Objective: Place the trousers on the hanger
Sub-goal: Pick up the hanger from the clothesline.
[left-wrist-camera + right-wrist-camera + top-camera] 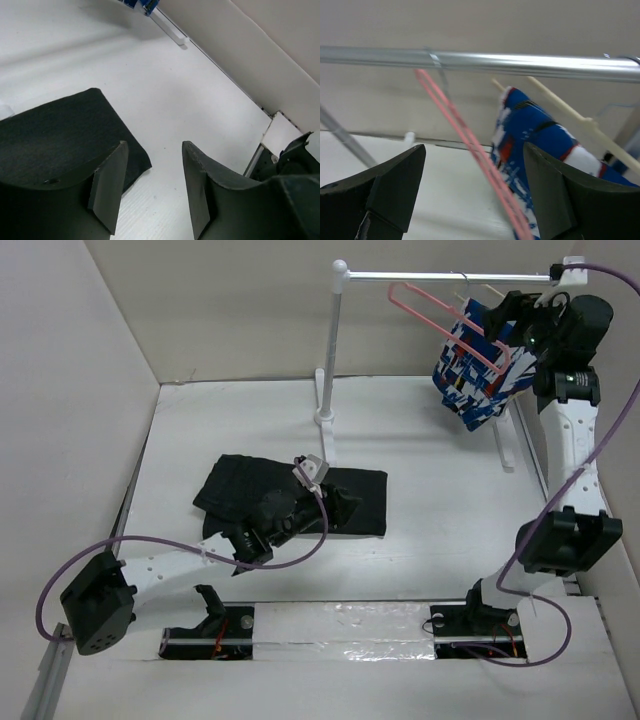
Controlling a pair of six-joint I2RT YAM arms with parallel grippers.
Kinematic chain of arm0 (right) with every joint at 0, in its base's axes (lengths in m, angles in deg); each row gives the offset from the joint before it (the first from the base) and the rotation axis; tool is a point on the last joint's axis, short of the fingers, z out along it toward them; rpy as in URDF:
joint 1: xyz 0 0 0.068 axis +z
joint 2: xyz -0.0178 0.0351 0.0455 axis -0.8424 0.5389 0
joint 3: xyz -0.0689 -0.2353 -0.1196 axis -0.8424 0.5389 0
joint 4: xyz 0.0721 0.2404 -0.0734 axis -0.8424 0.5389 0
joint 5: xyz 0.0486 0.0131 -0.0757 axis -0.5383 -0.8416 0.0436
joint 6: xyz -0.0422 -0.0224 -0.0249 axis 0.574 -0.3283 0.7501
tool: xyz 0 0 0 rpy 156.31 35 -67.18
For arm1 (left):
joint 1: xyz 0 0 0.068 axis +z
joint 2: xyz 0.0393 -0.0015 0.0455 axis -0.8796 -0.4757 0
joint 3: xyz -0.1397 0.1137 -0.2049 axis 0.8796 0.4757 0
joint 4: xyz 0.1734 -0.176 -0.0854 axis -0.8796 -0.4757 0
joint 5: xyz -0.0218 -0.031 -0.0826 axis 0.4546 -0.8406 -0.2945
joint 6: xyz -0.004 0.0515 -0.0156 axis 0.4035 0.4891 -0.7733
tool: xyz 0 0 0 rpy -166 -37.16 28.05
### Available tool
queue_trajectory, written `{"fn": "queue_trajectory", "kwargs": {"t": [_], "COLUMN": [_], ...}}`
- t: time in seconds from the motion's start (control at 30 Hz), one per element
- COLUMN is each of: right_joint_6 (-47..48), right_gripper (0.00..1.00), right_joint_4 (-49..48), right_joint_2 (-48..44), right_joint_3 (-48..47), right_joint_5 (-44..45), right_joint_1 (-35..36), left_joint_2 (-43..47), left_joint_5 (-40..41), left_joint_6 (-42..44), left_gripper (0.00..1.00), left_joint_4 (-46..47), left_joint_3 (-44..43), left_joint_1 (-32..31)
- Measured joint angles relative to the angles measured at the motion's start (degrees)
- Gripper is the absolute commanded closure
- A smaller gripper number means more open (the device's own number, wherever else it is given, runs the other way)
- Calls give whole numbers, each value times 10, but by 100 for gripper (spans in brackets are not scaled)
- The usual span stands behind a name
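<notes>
The trousers [365,500] lie in a loose, folded heap on the white worktop [250,420], below the silver rail [450,277] and in front of its upright post, on the side towards the arm bases. The left arm reaches over the heap. In the left wrist view the left tool [154,155] is partly open and holds nothing. A corner of the black cloth [55,135] lies beneath its left finger, and bare worktop shows through the gap. Whether the fingers touch the fabric cannot be told.

The hanger [445,335] is up at the rail, slanting down and away from it towards the right end. In the right wrist view its pink wire [470,140] runs from just under the rail [495,62] down through the gap of the right tool [470,160]. That tool is raised just below the rail and spread wide, and neither finger presses on the wire.

Just beside the pink wire, towards the rail's right end, a blue, white and red patterned garment [475,380] hangs from a cream hanger [570,112].
</notes>
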Motion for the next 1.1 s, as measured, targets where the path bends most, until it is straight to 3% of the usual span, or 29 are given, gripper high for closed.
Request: {"fn": "queue_trajectory", "kwargs": {"t": [0.17,0.37,0.47,0.57,0.7,0.8,1.1], "right_joint_6": [62,107,118,120,121,120,118], "right_gripper": [14,24,51,62,92,100,100], "right_joint_4": [69,119,129,119,111,101,42], "right_joint_2": [42,70,74,63,37,17,-77], "right_joint_3": [-24,-34,-28,-1,31,44,116], "right_joint_5": [12,-19,-30,-25,-19,-3,81], "right_joint_1": [-26,-28,-25,-15,10,33,111], "left_joint_2": [0,0,0,-5,-10,-10,-6], "left_joint_5": [54,96,122,142,144,145,170], "left_joint_6": [36,47,46,44,40,36,23], "left_gripper": [54,55,55,56,57,57,51], "left_joint_4": [-16,-39,-56,-68,-70,-70,-69], "left_joint_3": [-16,-16,-19,-28,-31,-31,-31], "left_joint_1": [-17,-17,-17,-16,-17,-17,-17]}}
